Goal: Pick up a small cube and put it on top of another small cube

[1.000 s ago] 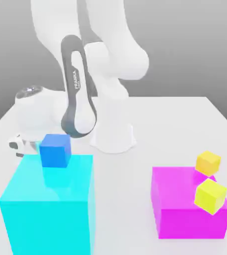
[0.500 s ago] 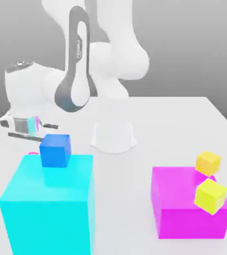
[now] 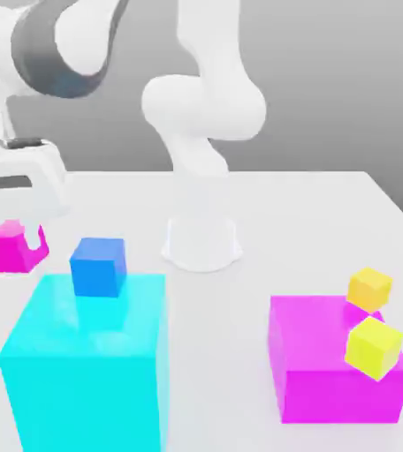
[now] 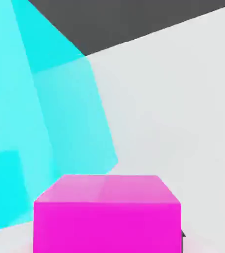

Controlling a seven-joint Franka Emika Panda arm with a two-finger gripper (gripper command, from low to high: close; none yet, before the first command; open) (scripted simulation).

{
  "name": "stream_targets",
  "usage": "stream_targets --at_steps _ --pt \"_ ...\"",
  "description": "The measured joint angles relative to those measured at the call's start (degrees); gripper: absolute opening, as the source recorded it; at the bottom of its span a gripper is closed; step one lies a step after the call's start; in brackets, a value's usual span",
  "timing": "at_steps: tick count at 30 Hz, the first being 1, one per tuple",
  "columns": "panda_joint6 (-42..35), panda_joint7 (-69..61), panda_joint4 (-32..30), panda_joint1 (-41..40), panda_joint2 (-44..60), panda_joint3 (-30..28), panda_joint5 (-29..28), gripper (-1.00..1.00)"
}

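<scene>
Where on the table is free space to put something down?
Bare table lies between the robot base and the yellow cubes. Crowded: around the big cyan block, the blue cube and the big magenta block.

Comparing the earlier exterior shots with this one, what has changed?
The hand has risen from behind the large cyan block, carrying the small magenta cube up off the table toward the exterior view's left. The small blue cube, large magenta block and both yellow cubes stayed put.
</scene>
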Motion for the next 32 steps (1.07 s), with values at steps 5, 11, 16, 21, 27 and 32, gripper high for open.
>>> stream_targets --at_steps 5,11,16,21,27,32 --pt "-0.95 9.22 -0.37 6.88 -1.64 9.03 -0.22 -1.0" --pt "1.28 22.92 -3.87 14.84 -4.77 20.31 1.25 -1.0" --pt "3.94 35.0 -7.65 20.77 -7.93 29.65 3.43 -1.0" --pt "6.49 46.32 -11.35 26.05 -10.98 38.63 5.58 -1.0" --pt "14.48 55.15 -16.44 26.21 -9.62 44.44 6.82 -1.0" --pt "21.73 57.49 -18.39 24.4 -3.97 47.01 4.41 1.0"
